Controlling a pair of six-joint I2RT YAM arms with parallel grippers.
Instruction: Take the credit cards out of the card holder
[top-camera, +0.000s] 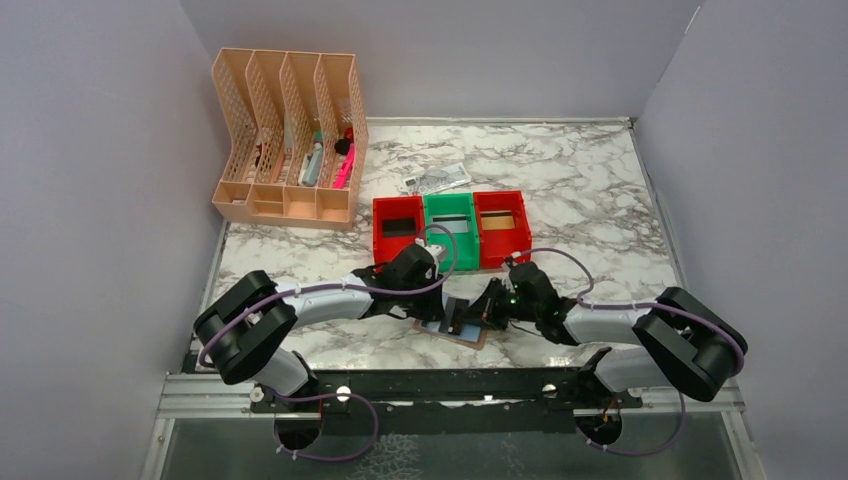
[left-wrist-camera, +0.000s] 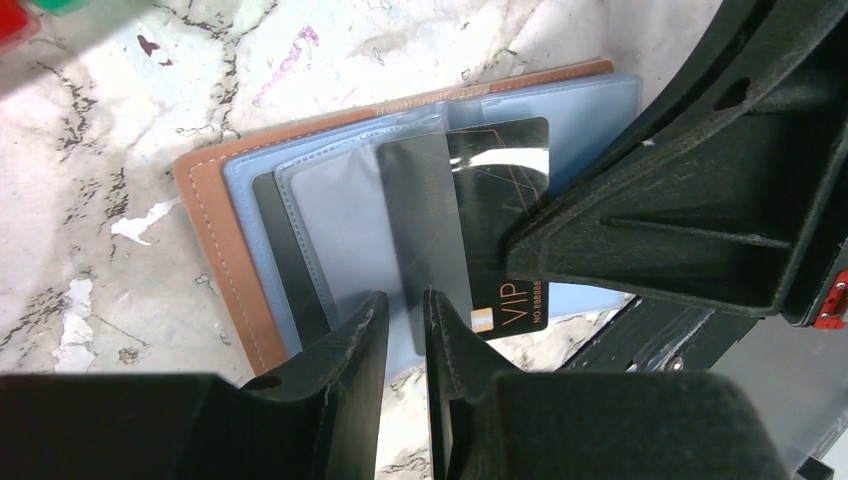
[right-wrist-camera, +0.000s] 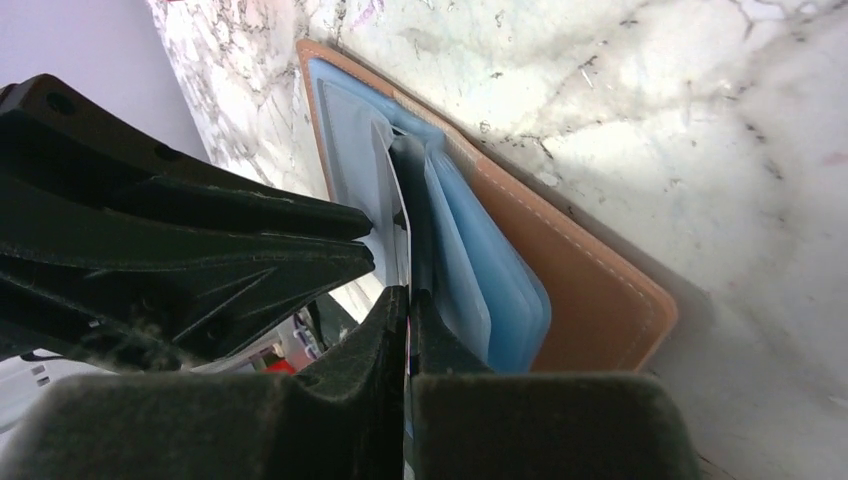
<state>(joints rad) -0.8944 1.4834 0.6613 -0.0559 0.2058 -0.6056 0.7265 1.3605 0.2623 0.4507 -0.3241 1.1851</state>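
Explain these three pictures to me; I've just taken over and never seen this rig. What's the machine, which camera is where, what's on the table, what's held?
Two robot arms are bolted at the near edge of the marble table. The wide picture looks down from behind them: left arm, right arm. The other two are wrist cameras, each looking along its own jaws. On the table lie an open tan card holder, three bins with cards inside, a paper note and a peach organiser. The right jaws are shut on a black card in the holder. The left jaws are nearly shut by a sleeve; their grip is unclear.
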